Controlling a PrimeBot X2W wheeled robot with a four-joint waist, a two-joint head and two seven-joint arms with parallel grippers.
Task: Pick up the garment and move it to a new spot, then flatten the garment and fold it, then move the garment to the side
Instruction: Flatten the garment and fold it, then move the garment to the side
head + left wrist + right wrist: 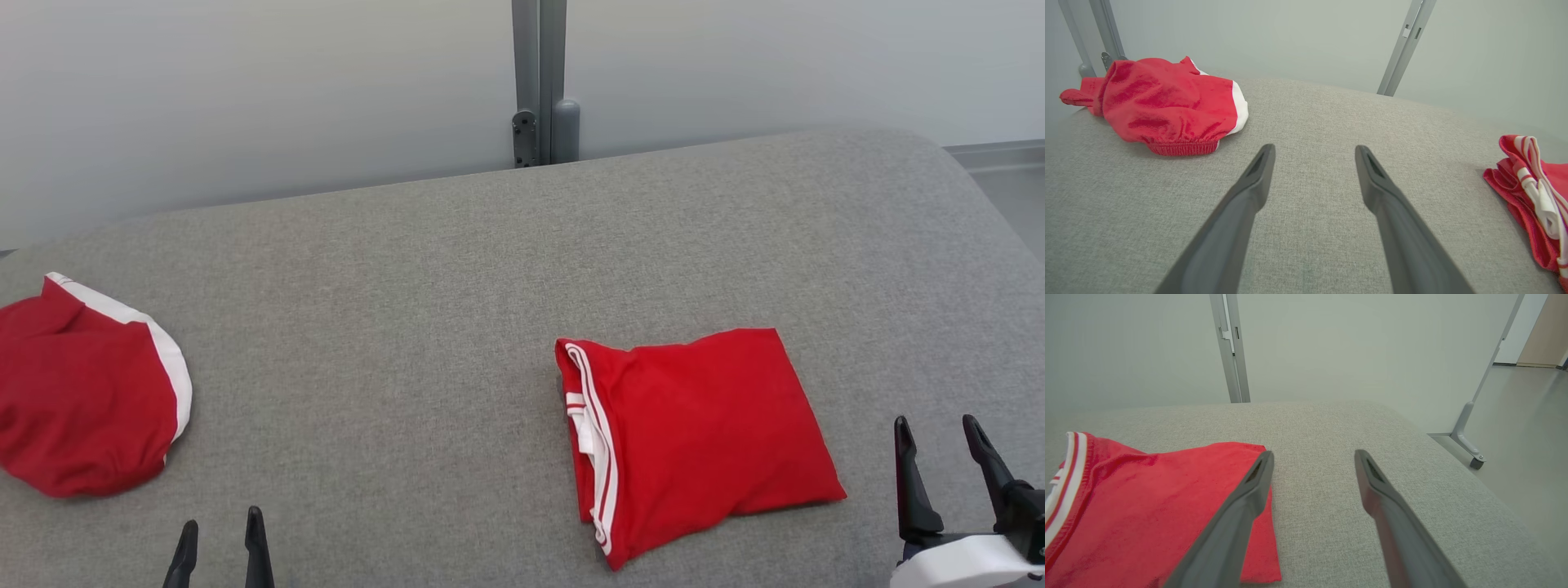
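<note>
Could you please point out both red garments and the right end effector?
folded red garment (702, 433): head view, middle of top layer
crumpled red garment (82, 400): head view, red middle
right end effector (936, 421): head view, between its fingertips

Left of the folded garment (702, 433) I see open grey cushion (392, 327) to pass over; farther left of it a crumpled red garment (82, 392) blocks the way, and behind it a metal post (539, 82).

You face a grey woven-fabric padded surface (457, 261) with rounded corners. Behind it you see a plain pale wall (245, 90), split by a grey metal post (539, 73). Rightward lies smooth grey floor (1527, 412), where a castered grey frame foot (1470, 451) stands.
</note>
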